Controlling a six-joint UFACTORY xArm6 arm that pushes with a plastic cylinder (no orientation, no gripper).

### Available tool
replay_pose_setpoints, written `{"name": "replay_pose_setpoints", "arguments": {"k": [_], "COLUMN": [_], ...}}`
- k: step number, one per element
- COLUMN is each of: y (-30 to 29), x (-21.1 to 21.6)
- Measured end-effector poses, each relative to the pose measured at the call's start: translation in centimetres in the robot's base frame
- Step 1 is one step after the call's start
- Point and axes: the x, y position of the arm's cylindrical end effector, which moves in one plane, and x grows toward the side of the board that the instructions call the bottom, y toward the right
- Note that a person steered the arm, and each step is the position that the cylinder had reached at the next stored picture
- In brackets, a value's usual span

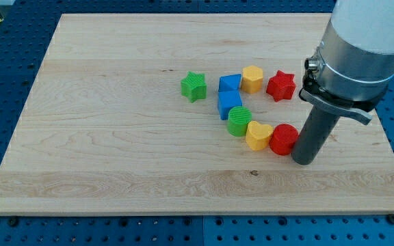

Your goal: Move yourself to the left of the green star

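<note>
— Green star [193, 86] first: where does it sit on the wooden surface [101, 150]?

— Near the middle, a little toward the view's top, apart from the other blocks and on the left edge of the group.

— And the rod?

— The tip [304, 160] rests well to the view's right of the star, just beside the red round block [283, 139], seemingly touching it.

— What lies between them?

— A curved row: red round block, yellow heart [258, 134], green round block [239, 121], then two blue blocks, one [229, 103] just below the other [230, 83]. A yellow block [252, 78] and a red star [280, 85] sit toward the view's top.

— Jaws open or closed?

— The arm carries no jaws, only the dark rod, which holds nothing.
</note>
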Motion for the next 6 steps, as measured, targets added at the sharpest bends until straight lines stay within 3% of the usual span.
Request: {"name": "replay_pose_setpoints", "arguments": {"k": [3, 4, 6], "y": [0.1, -1.9, -10.8], "x": [-0.8, 1.5, 1.4]}}
